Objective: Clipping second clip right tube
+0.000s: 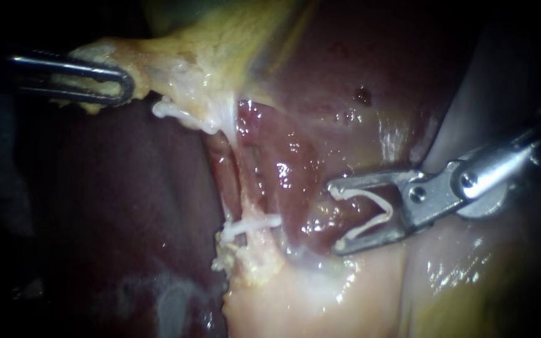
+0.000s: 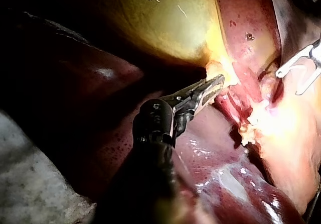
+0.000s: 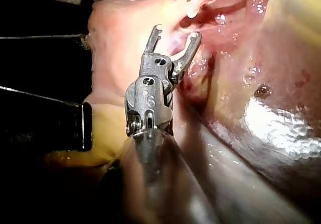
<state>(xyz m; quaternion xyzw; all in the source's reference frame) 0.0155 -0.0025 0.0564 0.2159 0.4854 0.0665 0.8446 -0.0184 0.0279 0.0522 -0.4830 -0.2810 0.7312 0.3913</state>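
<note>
My left instrument (image 1: pixel 120 84) (image 2: pixel 216 83) is shut on pale yellowish tissue at the narrow end of the gallbladder (image 1: pixel 220 44) (image 2: pixel 160 18) and holds it stretched to the upper left. From there a thin reddish tube (image 1: pixel 240 188) runs down. One white clip (image 1: pixel 255 222) (image 3: pixel 193 3) sits across it near its lower end. My right instrument (image 1: pixel 335 216) (image 3: pixel 177 32) (image 2: pixel 289 83) comes in from the right, jaws wide apart, carrying an open white clip (image 1: pixel 380 209) between them. Its tips stand to the right of the tube, apart from it.
Dark red liver (image 1: pixel 126 200) (image 2: pixel 241 184) (image 3: pixel 271 113) lies on both sides of the tube. Pale fatty tissue (image 1: pixel 295 294) fills the lower middle. A white strand-like piece (image 1: pixel 176 112) hangs under the gripped tissue; I cannot tell whether it is a clip.
</note>
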